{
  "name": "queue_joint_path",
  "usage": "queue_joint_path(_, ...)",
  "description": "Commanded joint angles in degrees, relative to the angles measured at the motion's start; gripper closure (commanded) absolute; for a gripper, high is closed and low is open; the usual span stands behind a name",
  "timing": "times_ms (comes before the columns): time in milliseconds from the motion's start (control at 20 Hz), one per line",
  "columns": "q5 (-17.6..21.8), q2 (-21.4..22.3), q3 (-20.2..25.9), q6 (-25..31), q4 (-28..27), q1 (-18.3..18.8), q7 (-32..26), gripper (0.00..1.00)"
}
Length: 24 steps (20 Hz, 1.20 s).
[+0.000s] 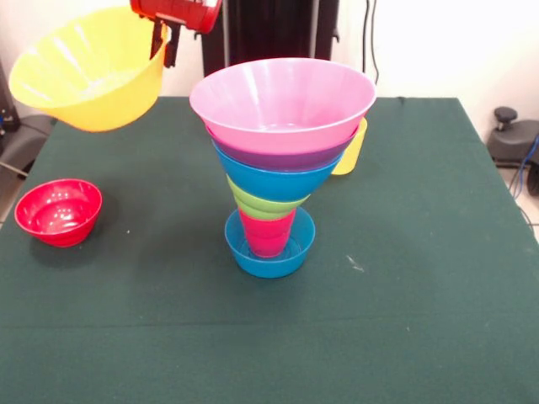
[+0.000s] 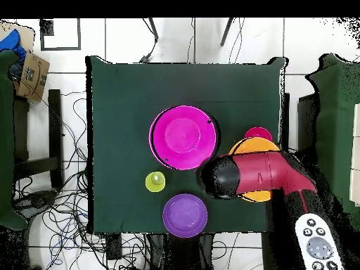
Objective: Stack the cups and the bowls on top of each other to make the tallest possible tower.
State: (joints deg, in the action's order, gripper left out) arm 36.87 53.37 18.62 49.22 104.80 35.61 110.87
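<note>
The jaws (image 1: 165, 38) grip the rim of the large yellow bowl (image 1: 88, 69), which hangs tilted in the air above one side of the worktop (image 1: 404, 252), well clear of its surface. The tower (image 1: 278, 160) stands near the middle: small blue bowl (image 1: 269, 257) as base, red cup (image 1: 268, 236) upright in it, then the lime green bowl (image 1: 263, 204), a medium blue bowl (image 1: 274, 178), a purple one (image 1: 282, 157) and the pink bowl (image 1: 282, 97) on top. It widens upward from a narrow foot, so it looks top-heavy. If the yellow bowl arrives tilted or off-centre, its edge could catch the pink rim and tip the whole stack. The small red bowl (image 1: 59, 210), yellow cup (image 1: 352, 151) and second purple bowl (image 2: 185, 215) remain unstacked.
</note>
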Motion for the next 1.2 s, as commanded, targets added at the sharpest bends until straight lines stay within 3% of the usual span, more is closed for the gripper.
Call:
queue_joint_path(50, -2.6, 2.2, 7.7, 9.8, -5.3, 0.3, -18.8, 1.00)
queue_joint_path(500, -7.3, 3.4, 12.1, 20.7, -11.8, 1.2, -20.6, 1.00)
queue_joint_path(800, -5.7, 1.4, 12.8, 20.3, -15.4, -0.2, -16.6, 1.00)
queue_joint_path(1200, -4.2, -1.5, 13.3, 25.3, -22.3, -3.1, -13.6, 1.00)
